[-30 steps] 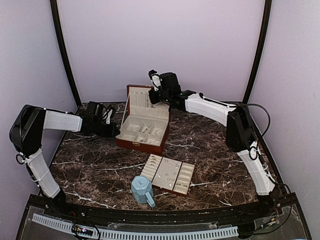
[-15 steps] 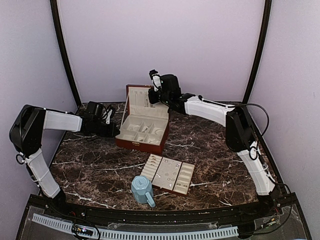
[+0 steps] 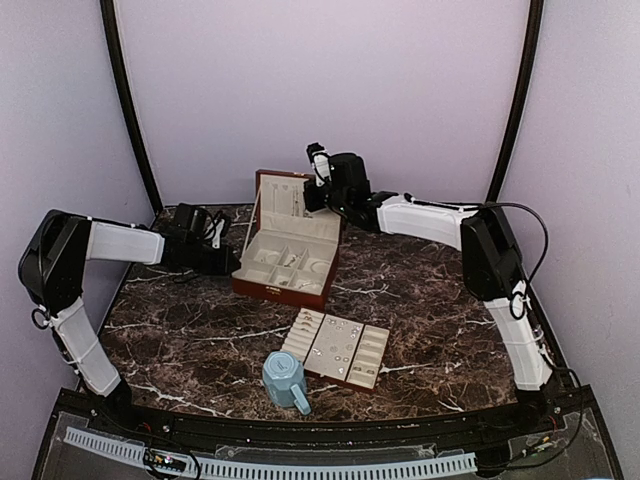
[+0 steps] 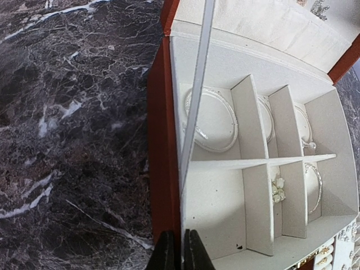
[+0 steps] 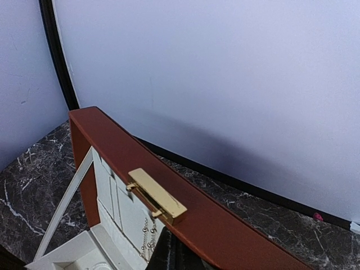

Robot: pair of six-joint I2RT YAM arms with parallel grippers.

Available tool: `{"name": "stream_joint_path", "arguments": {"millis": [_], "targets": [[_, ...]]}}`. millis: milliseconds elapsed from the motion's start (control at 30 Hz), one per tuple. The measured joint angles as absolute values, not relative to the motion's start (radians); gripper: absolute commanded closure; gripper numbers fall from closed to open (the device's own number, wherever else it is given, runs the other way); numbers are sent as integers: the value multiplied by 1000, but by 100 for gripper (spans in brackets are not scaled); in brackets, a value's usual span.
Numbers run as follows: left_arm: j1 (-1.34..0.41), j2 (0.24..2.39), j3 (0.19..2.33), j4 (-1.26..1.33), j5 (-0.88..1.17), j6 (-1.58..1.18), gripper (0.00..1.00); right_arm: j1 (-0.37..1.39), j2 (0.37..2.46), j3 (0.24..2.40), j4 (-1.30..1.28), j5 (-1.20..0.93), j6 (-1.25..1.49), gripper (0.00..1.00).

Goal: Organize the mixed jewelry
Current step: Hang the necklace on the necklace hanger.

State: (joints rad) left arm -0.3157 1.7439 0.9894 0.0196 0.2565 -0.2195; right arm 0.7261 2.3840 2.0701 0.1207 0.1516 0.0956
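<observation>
The red jewelry box (image 3: 275, 288) stands open at the back of the table. Its cream compartments hold the mixed jewelry: a thin silvery hoop (image 4: 211, 119), another hoop (image 4: 315, 188) and tiny stud-like bits (image 4: 278, 190). A fine bead chain (image 5: 147, 239) hangs inside the raised lid (image 5: 225, 225). My left gripper (image 4: 180, 250) is shut on the rim of the box's left wall, one finger on each side. My right gripper (image 5: 171, 250) is shut, its dark fingertips just under the lid's rim beside the gold clasp (image 5: 157, 197).
A flat cream-lined tray (image 3: 372, 352) with several small pieces lies in front of the box. A light-blue mug (image 3: 285, 381) stands at the tray's near left corner. Dark marble lies bare to the left and right of the box.
My right gripper has shifted slightly to the right along the lid's top edge, and the lid stands a little further back. The left arm has not moved.
</observation>
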Motion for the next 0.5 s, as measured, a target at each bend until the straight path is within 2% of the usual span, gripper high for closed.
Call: {"name": "stream_joint_path", "arguments": {"millis": [200, 333, 500], "targets": [[-355, 1730, 978, 12, 252, -280, 99, 712, 2281, 1913, 160, 142, 118, 100], [-383, 1728, 978, 7, 253, -313, 94, 700, 2236, 1844, 173, 121, 134, 100], [-395, 1712, 978, -15, 266, -339, 75, 685, 2227, 1830, 179, 65, 152, 100]]}}
